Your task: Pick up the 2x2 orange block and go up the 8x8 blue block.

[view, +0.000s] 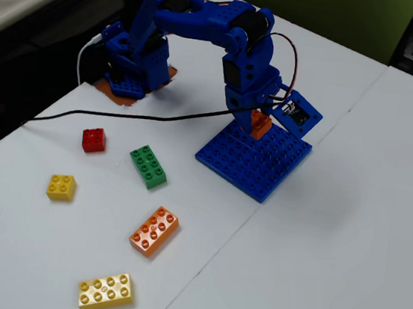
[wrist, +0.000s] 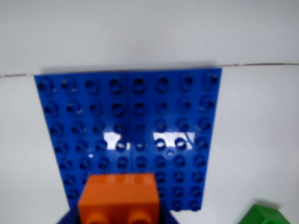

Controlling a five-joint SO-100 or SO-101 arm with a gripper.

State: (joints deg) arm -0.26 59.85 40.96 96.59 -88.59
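The 2x2 orange block [wrist: 119,196] fills the bottom of the wrist view, with blue jaw parts showing on both sides of it. My gripper [wrist: 119,217] is shut on it. In the fixed view the gripper [view: 258,125] points down and holds the orange block [view: 261,123] over the far edge of the 8x8 blue block [view: 254,164]. That flat studded plate [wrist: 140,121] spreads out just beyond the held brick in the wrist view. Whether the brick touches the plate's studs cannot be told.
Left of the plate lie a green brick [view: 148,166], a red square brick [view: 94,140], a yellow square brick [view: 61,187], a long orange brick [view: 154,231] and a long yellow brick [view: 105,292]. A black cable [view: 121,116] crosses the table. Green brick corner [wrist: 266,215].
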